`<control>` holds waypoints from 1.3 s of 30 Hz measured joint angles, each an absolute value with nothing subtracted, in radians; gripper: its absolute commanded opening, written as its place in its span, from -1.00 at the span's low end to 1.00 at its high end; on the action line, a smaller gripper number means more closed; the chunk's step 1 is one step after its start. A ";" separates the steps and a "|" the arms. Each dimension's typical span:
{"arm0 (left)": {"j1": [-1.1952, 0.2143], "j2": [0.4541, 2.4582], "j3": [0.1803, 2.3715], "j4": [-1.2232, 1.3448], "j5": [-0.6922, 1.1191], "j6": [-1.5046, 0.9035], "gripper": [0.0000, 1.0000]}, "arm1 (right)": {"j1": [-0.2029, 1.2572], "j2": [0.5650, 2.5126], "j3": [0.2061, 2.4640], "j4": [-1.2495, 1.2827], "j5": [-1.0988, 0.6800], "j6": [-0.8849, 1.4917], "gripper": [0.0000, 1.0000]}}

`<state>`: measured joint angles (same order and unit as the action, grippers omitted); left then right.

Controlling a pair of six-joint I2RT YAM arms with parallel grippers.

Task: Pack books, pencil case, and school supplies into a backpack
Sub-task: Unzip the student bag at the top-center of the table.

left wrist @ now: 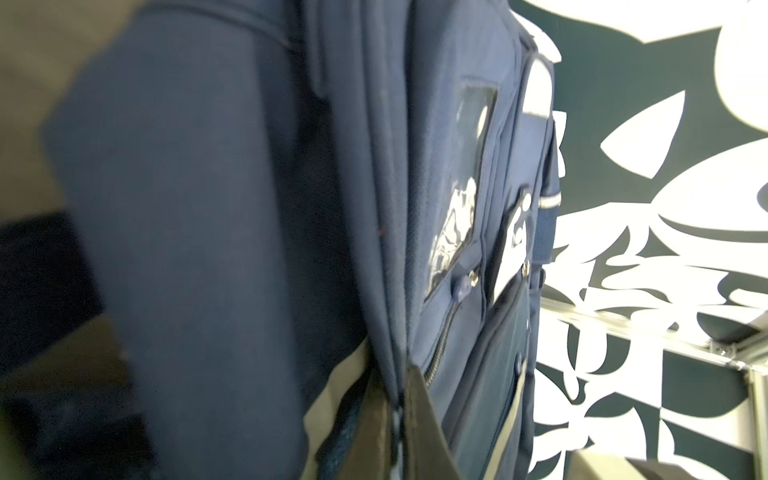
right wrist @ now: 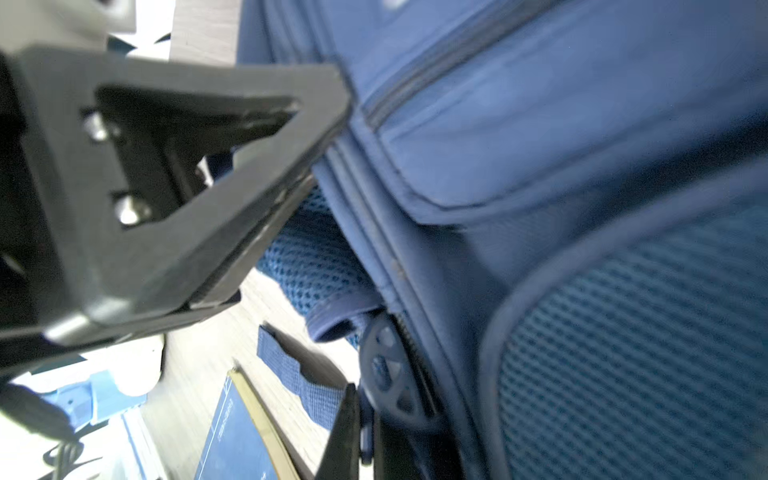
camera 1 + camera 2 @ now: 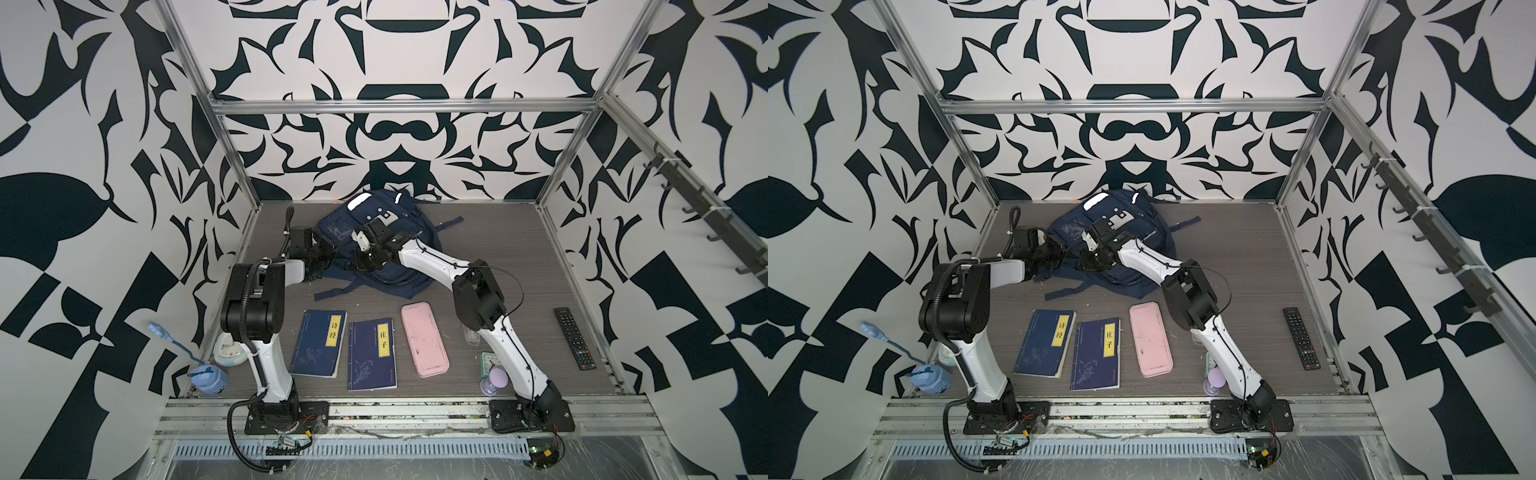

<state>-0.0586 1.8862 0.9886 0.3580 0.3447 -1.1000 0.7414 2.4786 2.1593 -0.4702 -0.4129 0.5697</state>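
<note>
The navy backpack (image 3: 380,216) (image 3: 1100,216) lies at the back of the table. My left gripper (image 3: 328,254) (image 3: 1059,253) is at its left edge. In the left wrist view the left gripper (image 1: 397,411) is shut on a thin fold of the backpack (image 1: 208,208) at a zipper seam. My right gripper (image 3: 362,261) (image 3: 1090,259) (image 2: 365,415) is shut on the tab of a round zipper pull (image 2: 395,374). Two books (image 3: 318,343) (image 3: 371,353) and the pink pencil case (image 3: 424,338) lie in front. The clear packet of school supplies (image 3: 471,334) is half hidden by the right arm.
A black remote (image 3: 575,337) lies at the right. A mint clock (image 3: 487,360) and a purple hourglass shape (image 3: 492,380) stand by the right arm's base. A pale clock (image 3: 227,351) and a blue lamp (image 3: 208,376) sit front left. A backpack strap (image 3: 345,289) trails toward the books.
</note>
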 measured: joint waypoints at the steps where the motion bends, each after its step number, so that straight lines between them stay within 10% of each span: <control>1: -0.058 1.876 0.962 0.382 0.335 -1.117 -1.00 | 0.740 2.479 2.157 -0.472 -0.418 0.564 -1.00; 13: -0.125 1.866 0.896 0.481 0.298 -1.212 -0.98 | 0.707 2.360 1.952 -0.440 -0.434 0.498 -0.97; 24: -0.138 1.836 0.978 0.337 0.303 -1.129 0.14 | 0.705 2.206 1.750 -0.406 -0.382 0.499 0.05; 39: -0.169 1.555 1.060 -0.004 0.252 -0.844 0.68 | 0.706 1.770 1.356 -0.397 -0.272 0.514 0.09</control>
<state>-0.1692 1.5555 1.0603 -0.0036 0.2516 -0.8444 0.7063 1.7702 1.3560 -0.3973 -0.2722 0.5140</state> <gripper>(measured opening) 0.839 0.542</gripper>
